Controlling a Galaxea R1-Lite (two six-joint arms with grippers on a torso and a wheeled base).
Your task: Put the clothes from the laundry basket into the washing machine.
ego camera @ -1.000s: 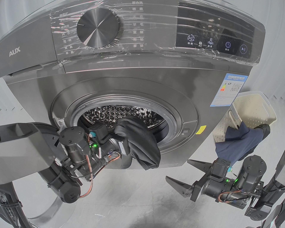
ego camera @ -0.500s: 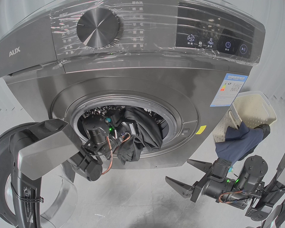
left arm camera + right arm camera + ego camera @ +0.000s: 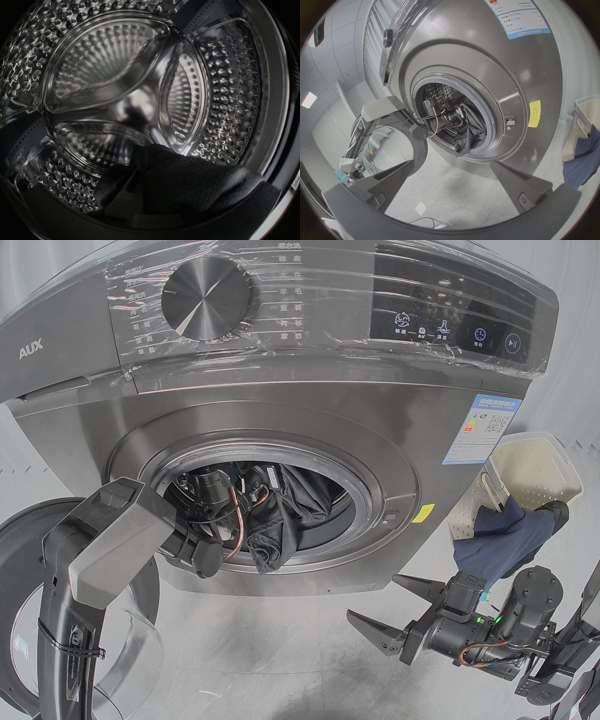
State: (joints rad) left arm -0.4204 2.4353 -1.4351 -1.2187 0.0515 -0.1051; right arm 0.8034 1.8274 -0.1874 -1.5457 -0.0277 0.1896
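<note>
Black garment [image 3: 294, 509] drapes over the drum rim [image 3: 340, 549] (tail hanging outside).

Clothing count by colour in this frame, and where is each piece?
Black garment: 1, hanging out of the washing machine door opening.
Navy garment: 1, draped over the laundry basket rim.
Total: 2. A dark bit at the basket rim beside the navy one may be a third; cannot tell.
</note>
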